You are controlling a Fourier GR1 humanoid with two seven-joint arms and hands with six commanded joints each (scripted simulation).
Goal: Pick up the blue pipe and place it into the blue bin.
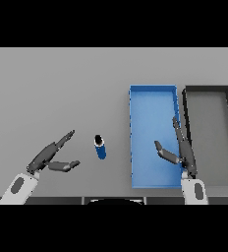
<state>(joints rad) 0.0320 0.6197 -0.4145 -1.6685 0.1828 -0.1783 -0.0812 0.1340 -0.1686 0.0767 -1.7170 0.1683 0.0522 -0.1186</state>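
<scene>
A short blue pipe (100,147) with a dark open end lies on the grey table, left of the blue bin (153,93). My left hand (49,156) hovers to the pipe's left, fingers straight and thumb spread toward it, a small gap between thumb tip and pipe. My right hand (184,152) hangs over the bin's near right part, fingers extended and thumb pointing left, holding nothing. The bin's floor shows nothing inside.
A dark grey bin (186,98) stands right beside the blue bin, their long sides narrowly apart. Open grey tabletop stretches to the left and behind the pipe.
</scene>
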